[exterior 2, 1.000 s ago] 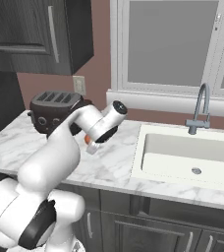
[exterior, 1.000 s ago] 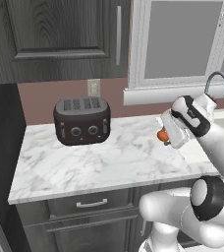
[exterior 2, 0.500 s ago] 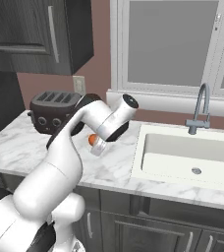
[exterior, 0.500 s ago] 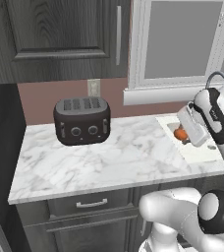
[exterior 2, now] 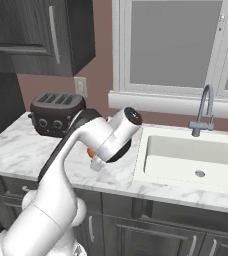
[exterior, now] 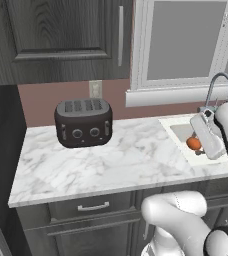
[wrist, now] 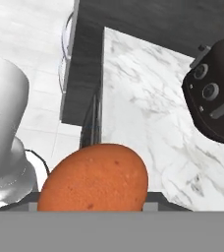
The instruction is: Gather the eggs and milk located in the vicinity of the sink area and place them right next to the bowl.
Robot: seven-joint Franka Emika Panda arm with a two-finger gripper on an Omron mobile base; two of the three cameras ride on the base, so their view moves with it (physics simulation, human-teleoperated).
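An orange-brown egg (wrist: 94, 179) fills the lower middle of the hand view, held between the fingers. My gripper (exterior: 197, 145) is shut on this egg (exterior: 193, 143) and hangs above the marble counter beside the left rim of the cream-white sink (exterior: 178, 131). From the right base view the egg (exterior 2: 90, 151) peeks out behind the white wrist, left of the sink (exterior 2: 186, 155). The milk and the bowl are out of view.
A dark toaster (exterior: 82, 121) stands at the back of the marble counter (exterior: 111, 160), left of the gripper. A curved grey faucet (exterior 2: 204, 107) rises behind the sink. Dark cabinets hang above the toaster, and a window is behind the sink.
The arm has swung right across the counter toward the sink, carrying the egg with it. The toaster and the base have stayed put.
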